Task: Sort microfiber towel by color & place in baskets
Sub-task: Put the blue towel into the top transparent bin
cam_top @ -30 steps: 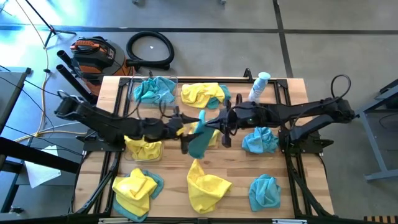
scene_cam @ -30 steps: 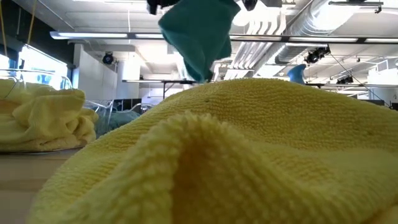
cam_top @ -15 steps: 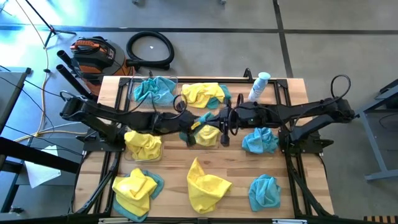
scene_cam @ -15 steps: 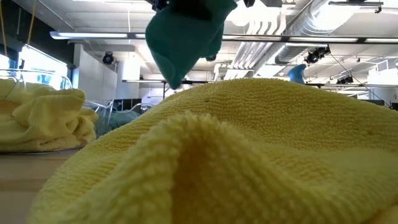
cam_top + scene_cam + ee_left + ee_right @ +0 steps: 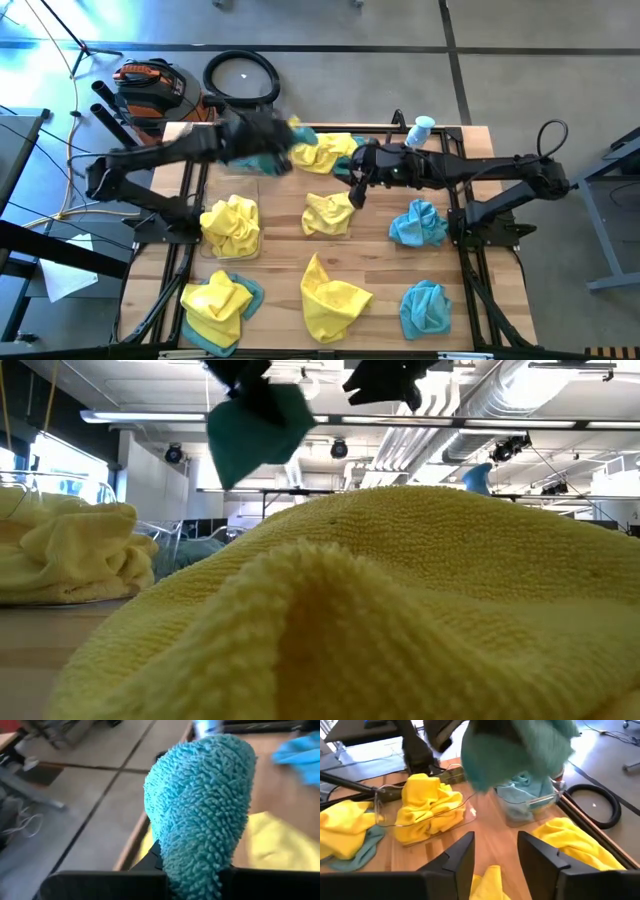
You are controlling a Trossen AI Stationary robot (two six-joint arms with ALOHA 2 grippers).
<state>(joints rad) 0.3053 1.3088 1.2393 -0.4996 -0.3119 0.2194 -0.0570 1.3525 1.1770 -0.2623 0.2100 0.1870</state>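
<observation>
Your left gripper point(image 5: 262, 143) is motion-blurred overhead and buried under the teal towel point(image 5: 200, 810) at the wrist, while a yellow towel point(image 5: 380, 610) blocks most of the table in the low view.

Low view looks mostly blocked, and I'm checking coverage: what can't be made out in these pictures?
- Low view: a yellow towel fills the foreground and hides the table.
- Left wrist view: the teal towel hides the left gripper's fingers.
- High view: the left gripper is blurred, the teal basket under it mostly covered.
</observation>
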